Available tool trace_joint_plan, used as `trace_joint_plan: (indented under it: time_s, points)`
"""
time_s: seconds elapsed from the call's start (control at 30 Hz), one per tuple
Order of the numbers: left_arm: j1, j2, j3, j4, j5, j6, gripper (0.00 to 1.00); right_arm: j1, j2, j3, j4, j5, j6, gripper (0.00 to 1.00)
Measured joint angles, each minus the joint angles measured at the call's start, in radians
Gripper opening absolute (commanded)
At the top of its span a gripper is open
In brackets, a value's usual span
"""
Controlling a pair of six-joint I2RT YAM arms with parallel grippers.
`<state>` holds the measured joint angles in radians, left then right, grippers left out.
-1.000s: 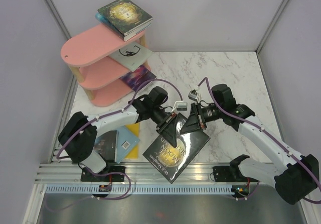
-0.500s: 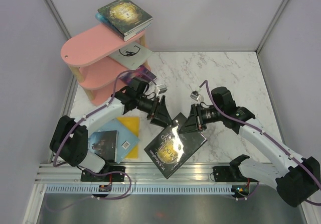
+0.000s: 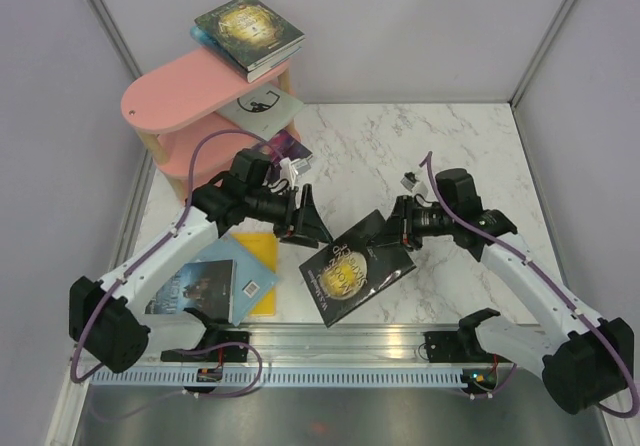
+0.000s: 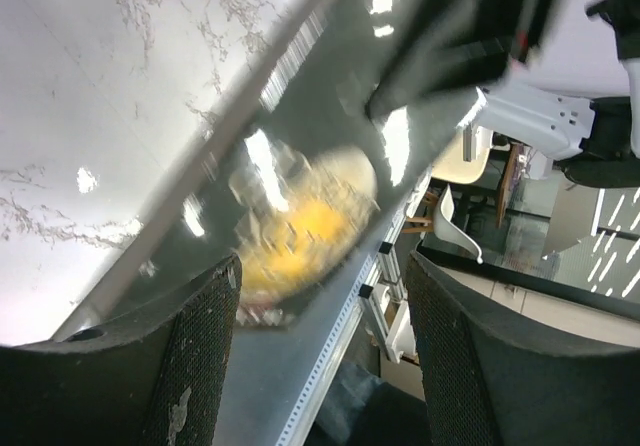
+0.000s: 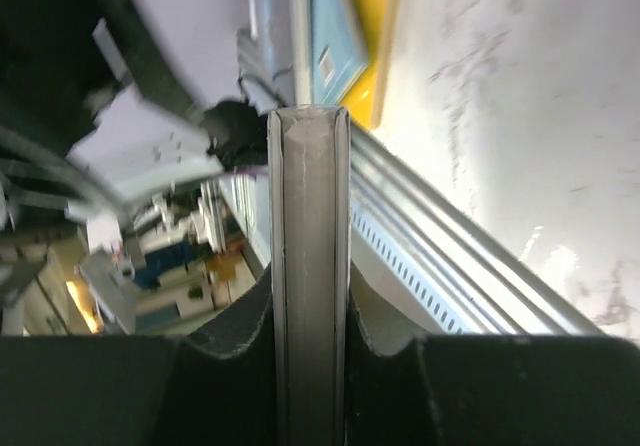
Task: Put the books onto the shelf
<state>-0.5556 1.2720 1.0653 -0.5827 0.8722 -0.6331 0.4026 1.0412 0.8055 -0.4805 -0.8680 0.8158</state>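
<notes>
Evidently the right tool (image 3: 403,231) pinches the moon book (image 3: 352,268) by its edge, tilted over the table (image 3: 450,146) well apart from the shelf (image 3: 180,91), probably to carry it there, while the left tool (image 3: 311,229), nearer the shelf, gapes empty.

The top view is bright and evenly lit from above. The marble table (image 3: 400,156) carries only soft, faint shadows, and everything there is sharp. The dark book (image 3: 352,266) has a glossy sheen. In the left wrist view its cover is smeared by motion blur and streaked with white glare. The right wrist view has a blurred background, with the book's edge fairly clear.
</notes>
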Motion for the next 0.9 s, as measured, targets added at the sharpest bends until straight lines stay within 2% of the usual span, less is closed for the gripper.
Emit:
trace_joint_plan:
  time_s: [0.17, 0.33, 0.67, 0.77, 0.9]
  points:
    - [0.0, -0.123, 0.056, -0.079, -0.032, 0.001, 0.69, -0.109, 0.074, 0.018, -0.029, 0.081, 0.003, 0.0]
    - [0.0, -0.201, 0.257, -0.214, -0.195, 0.009, 0.69, -0.119, 0.195, 0.162, -0.006, 0.117, 0.069, 0.0]
    - [0.005, -0.26, 0.763, -0.51, -0.682, 0.011, 0.83, -0.114, 0.433, 0.485, 0.377, 0.163, 0.39, 0.0]
    - [0.005, -0.251, 0.862, -0.573, -0.783, 0.013, 0.86, -0.099, 0.524, 0.56, 0.449, 0.211, 0.465, 0.0]
    - [0.005, -0.242, 0.91, -0.632, -0.864, 0.013, 0.86, -0.056, 0.652, 0.671, 0.496, 0.301, 0.541, 0.0]
